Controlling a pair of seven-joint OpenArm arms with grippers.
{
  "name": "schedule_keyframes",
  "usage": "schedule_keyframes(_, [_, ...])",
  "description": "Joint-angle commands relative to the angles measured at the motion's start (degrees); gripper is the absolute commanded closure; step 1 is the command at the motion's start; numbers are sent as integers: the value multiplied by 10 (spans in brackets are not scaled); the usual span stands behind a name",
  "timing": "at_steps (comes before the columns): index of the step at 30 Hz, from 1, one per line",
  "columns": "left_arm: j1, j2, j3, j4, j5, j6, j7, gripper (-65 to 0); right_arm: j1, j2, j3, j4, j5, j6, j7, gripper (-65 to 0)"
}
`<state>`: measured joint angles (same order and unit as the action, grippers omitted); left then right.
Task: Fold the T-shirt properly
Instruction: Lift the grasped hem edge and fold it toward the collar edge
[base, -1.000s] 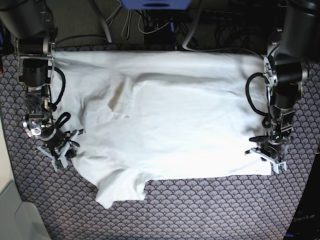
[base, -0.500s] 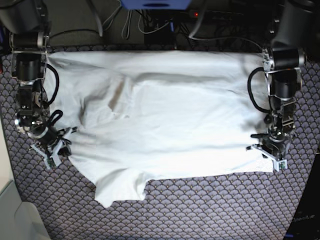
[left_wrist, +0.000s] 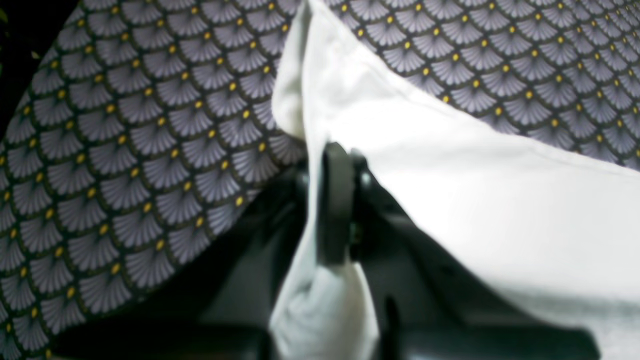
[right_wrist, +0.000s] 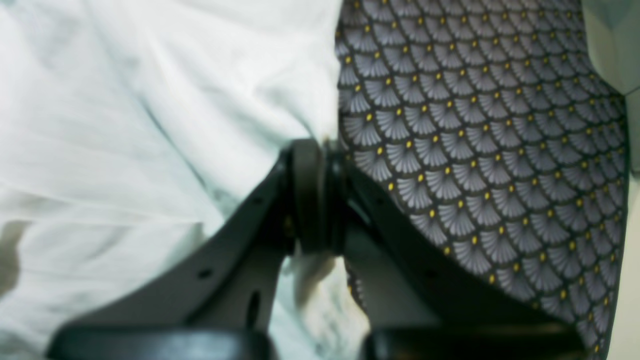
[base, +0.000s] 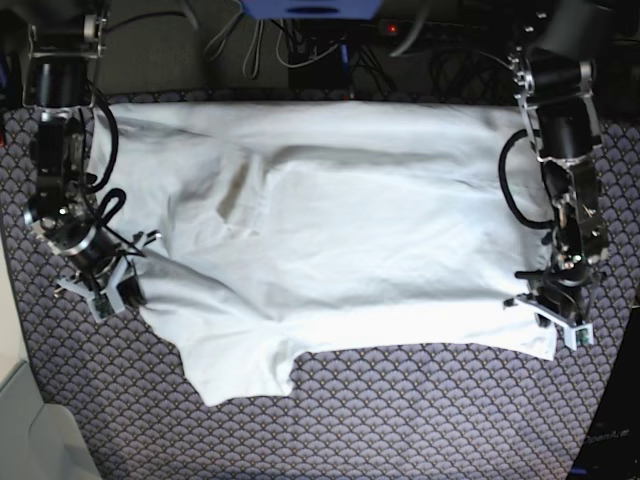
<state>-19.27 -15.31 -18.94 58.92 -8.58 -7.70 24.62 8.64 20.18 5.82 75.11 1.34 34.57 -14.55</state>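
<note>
The white T-shirt (base: 340, 230) lies spread and wrinkled across the patterned table, with a sleeve (base: 240, 370) hanging toward the front edge. My left gripper (base: 558, 325) is at the shirt's front right corner in the base view. In the left wrist view it (left_wrist: 344, 155) is shut on a pinch of the shirt (left_wrist: 500, 210), whose corner is lifted into a ridge. My right gripper (base: 105, 288) is at the shirt's left edge. In the right wrist view it (right_wrist: 320, 147) is shut on the hem of the shirt (right_wrist: 150, 100).
The table is covered by a grey fan-patterned cloth (base: 420, 420) with yellow dots. Cables (base: 300, 45) and a blue object (base: 310, 8) lie behind the table's back edge. A pale surface (base: 20, 420) borders the front left corner.
Both grippers have moved up, still holding the shirt. The shirt's front edge is lifted where they hold it.
</note>
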Motion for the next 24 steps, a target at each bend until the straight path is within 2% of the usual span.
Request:
schedule_keyframes(1, [-6,-4,-2,19,-1,2,-13,-6,6,12,4,19,27,-2,18,0])
schedule_keyframes(6, [24,-2,-2,53,-1,3,-13,-6,-17,35,4,44,65,-2,18,0])
schedule_keyframes(10, [30,-2,-3,61,-1,3,-13,-6,-31,35,45,46,66,-2,18,0])
schedule_keyframes(14, [38,-1,-42,61,-1,2,-13,-6,-34,35,64,46,66,-1,18,0])
schedule_keyframes(24, [74,-1,-54,116,-1,1,-11,-6,-107,35,72,127,66,-1,21,0])
